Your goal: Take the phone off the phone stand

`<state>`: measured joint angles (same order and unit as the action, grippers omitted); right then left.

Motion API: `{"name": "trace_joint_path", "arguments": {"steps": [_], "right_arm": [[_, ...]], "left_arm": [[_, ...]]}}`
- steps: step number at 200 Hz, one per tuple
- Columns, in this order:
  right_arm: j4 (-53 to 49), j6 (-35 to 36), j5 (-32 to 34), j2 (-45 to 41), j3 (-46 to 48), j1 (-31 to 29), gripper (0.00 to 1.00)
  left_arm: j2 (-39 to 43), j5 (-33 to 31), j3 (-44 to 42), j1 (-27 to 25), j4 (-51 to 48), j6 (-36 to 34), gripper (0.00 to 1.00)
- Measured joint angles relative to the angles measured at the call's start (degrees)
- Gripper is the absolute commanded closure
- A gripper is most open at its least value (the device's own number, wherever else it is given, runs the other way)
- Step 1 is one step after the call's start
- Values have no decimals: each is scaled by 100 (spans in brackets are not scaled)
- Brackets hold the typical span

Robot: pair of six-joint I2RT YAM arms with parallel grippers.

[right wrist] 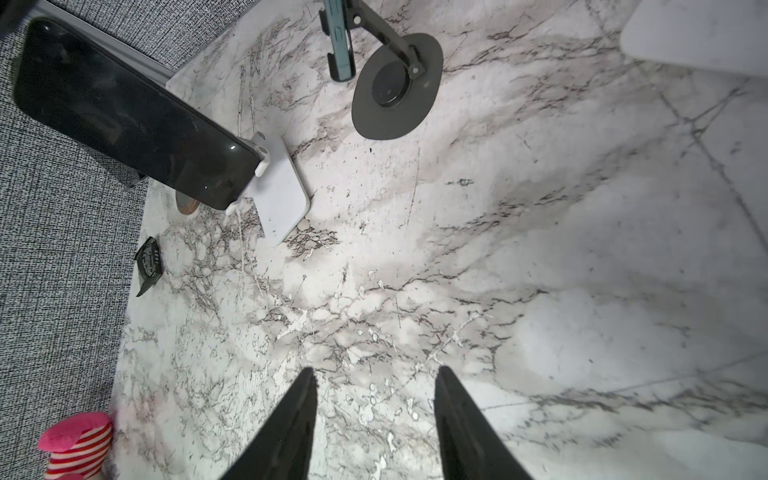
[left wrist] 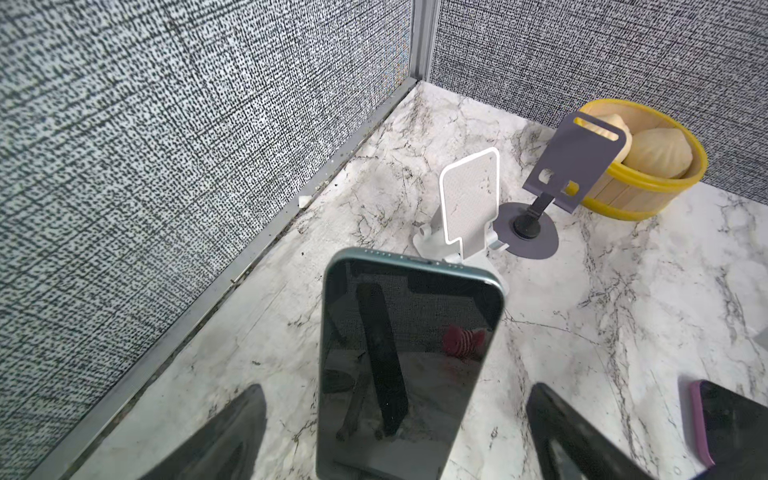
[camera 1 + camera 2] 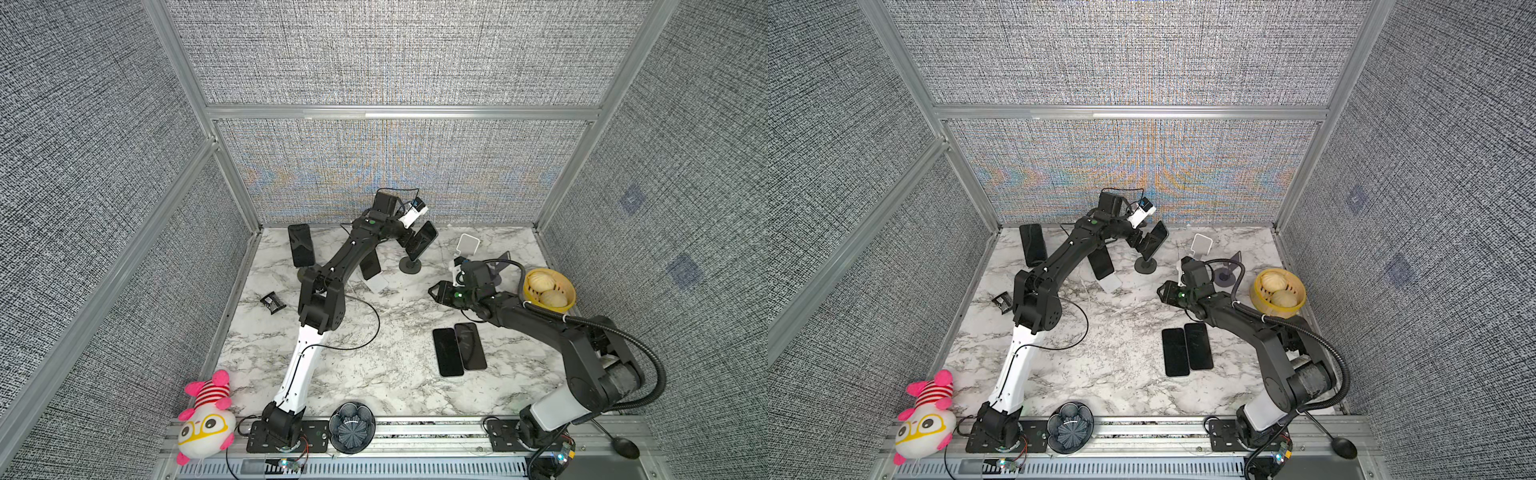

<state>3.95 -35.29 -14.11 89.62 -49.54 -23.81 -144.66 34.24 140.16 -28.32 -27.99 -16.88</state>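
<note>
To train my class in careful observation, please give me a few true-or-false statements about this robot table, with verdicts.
1. The left gripper stands open, with the phone on the black stand between its jaws. True.
2. The right gripper grips a phone. False: it hangs open over the bare table, holding nothing.
3. The yellow basket holds two buns. True.
4. The white stand beside the purple stand carries a phone. False: both are empty.

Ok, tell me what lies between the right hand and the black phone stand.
Only bare marble table between right hand and black phone stand, clearest in the right wrist view.
</note>
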Motion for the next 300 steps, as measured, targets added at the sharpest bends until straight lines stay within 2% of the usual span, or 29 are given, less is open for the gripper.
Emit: {"name": "trace_joint_path", "arguments": {"steps": [101,264,300], "right_arm": [[-273,133,55,-20,-103,81,53],[-461,236,219,-175,9,177,53],[-461,249,219,-179,22,184,53]], "left_arm": [[-214,533,66,0,153,105,1],[-442,610,66,15,514,234,1],[-470,529,66,22,623,289,6]]}}
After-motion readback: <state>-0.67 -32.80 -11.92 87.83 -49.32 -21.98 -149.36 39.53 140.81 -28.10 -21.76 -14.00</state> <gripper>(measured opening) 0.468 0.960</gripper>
